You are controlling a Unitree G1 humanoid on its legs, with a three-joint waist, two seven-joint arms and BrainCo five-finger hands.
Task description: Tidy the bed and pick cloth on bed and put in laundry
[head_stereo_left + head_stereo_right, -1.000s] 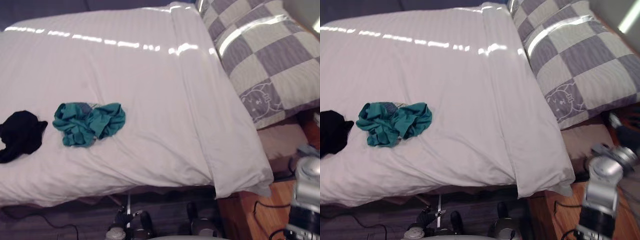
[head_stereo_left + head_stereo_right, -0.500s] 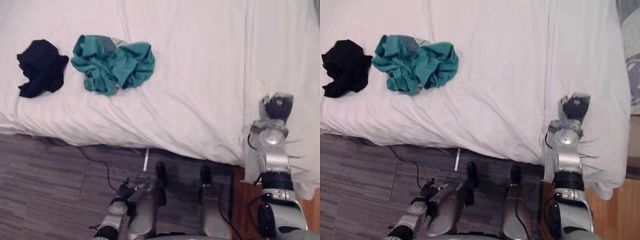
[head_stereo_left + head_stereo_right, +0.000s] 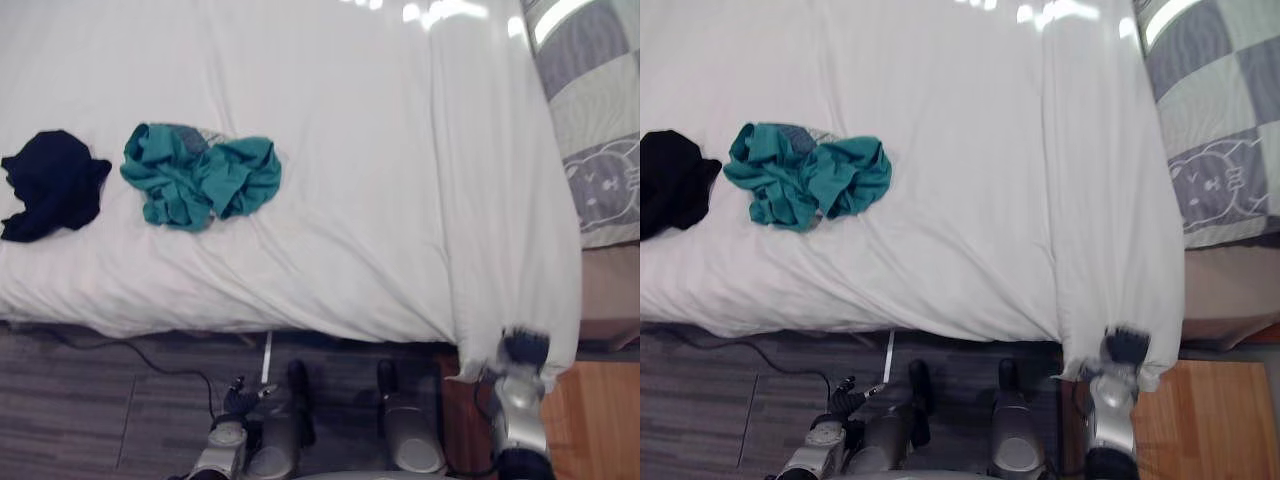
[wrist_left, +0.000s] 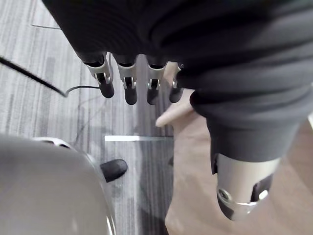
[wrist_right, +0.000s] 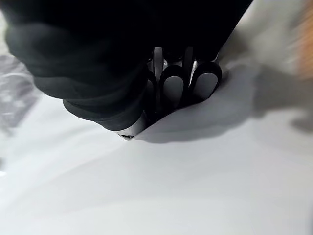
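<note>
Two loose cloths are lying on the white duvet (image 3: 350, 220) that is covering the bed (image 3: 612, 290). One is a teal cloth (image 3: 200, 186), crumpled in a heap. The other is a black cloth (image 3: 52, 186), sitting near it on the robot's left, with a narrow strip of duvet showing between them. Both are resting close to the edge of the bed that is nearest to the robot, and no hand is touching them.

The right hand (image 3: 523, 348) is reaching the near corner of the duvet on the robot's right, where the white fabric is hanging down over the side of the bed. Its fingers (image 5: 173, 87) are curling into this fabric and pinching a fold of it against the thumb.

The left hand (image 4: 161, 34) is hanging low on the robot's left, above the grey floor (image 3: 90, 410). Its fingers (image 4: 130, 85) are pointing down, straight and relaxed, and they are holding nothing.

A pillow (image 3: 600, 120) with grey and pale checks is lying at the right end of the bed, just beside the long edge of the duvet.
</note>
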